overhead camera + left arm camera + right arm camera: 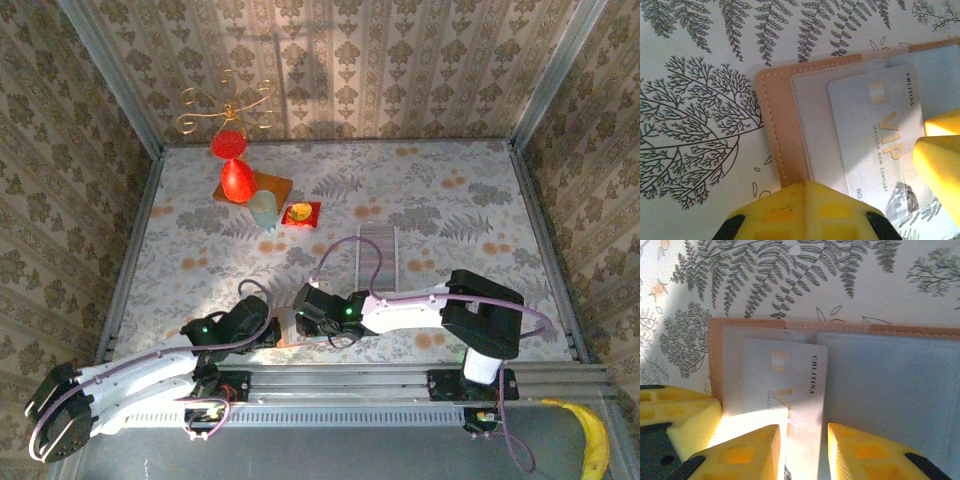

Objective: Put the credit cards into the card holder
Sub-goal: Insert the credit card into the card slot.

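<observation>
top view first: both arms lean in to one spot near the front of the table (200,230). the card holder (286,330) is the little tan patch between the left gripper (270,328) and the right gripper (300,320). a clear ribbed tray (378,255) sits further back and a banana (592,440) lies off at the near right corner. left wrist view: the card holder (777,125) lies open and flat. the left gripper (805,200) has its fingers squeezed together with nothing between them, tips at the holder's edge. looks like it's pinning it down, though i can't tell if it actually touches. a credit card (875,135) lies angled over the pale sleeve (812,125). right wrist view: the right gripper (804,445) is partly closed with the card's near end between its fingers, but not gripped yet. handling-wise, my guess: the card is light, stiff, slick plastic, so pinch it by the trailing end and keep it flat. the holder is soft and light and will probably slide unless it's held down. count: one card i'm sure of, one holder, one tray, one banana, two grippers.
</observation>
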You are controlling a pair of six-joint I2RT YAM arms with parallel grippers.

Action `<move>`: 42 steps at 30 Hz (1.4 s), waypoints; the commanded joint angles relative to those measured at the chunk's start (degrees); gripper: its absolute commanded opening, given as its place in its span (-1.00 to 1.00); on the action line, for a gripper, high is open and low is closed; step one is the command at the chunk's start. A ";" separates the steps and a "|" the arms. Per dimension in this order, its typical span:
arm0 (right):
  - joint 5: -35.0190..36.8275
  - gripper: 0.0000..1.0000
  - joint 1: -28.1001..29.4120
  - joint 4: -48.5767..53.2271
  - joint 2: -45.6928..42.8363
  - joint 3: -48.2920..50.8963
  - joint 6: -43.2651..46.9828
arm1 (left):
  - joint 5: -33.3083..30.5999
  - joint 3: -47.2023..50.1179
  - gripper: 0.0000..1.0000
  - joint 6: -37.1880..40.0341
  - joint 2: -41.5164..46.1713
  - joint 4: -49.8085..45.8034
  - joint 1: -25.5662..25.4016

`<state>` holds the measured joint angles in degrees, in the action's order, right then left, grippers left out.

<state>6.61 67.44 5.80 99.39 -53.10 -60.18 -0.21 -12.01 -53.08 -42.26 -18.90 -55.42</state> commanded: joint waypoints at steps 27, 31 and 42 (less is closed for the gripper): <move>-0.19 -0.99 1.80 1.32 3.50 -3.23 -0.41 | 0.54 0.85 -0.95 -0.36 0.56 -0.28 0.21; -0.63 -0.99 2.16 0.14 4.21 -3.64 -0.53 | 0.38 0.95 -0.96 -0.37 0.60 -0.31 0.15; 3.01 -0.84 2.79 -3.35 -1.98 0.14 2.17 | 0.21 1.03 -0.96 -0.30 0.79 -0.52 0.19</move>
<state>7.35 69.45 4.05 100.95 -53.58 -59.44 -0.21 -11.88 -53.08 -42.04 -18.92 -55.42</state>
